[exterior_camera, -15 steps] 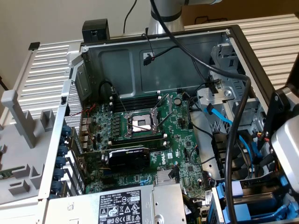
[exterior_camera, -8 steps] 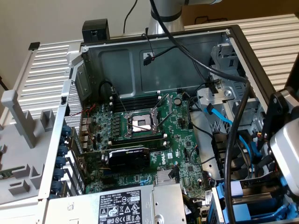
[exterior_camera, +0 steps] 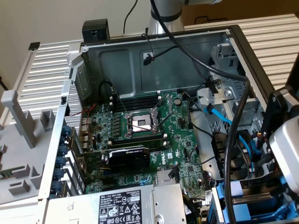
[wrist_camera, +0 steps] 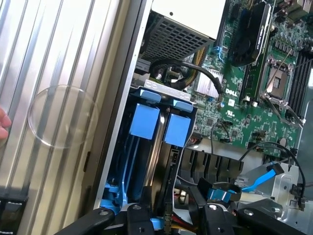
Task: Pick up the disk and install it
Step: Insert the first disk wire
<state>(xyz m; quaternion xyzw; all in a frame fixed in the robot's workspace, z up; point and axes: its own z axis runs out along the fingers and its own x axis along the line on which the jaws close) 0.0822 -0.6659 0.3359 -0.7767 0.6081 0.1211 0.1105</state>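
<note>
The hand (wrist_camera: 171,220), its grip impossible to tell, is hanging over the disk (wrist_camera: 146,122) standing edge-on in the drive bay (wrist_camera: 146,93) at the exterior view's near right, and is needing a square line clear of the blue cable (wrist_camera: 259,178).

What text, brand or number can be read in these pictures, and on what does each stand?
"DELL": white print on the green motherboard, wrist view.
Power supply label: black-and-white print and marks, too small to read.
Graphics card: a line of pale print along its edge, too blurred to read.
Nothing else is legible.
</note>
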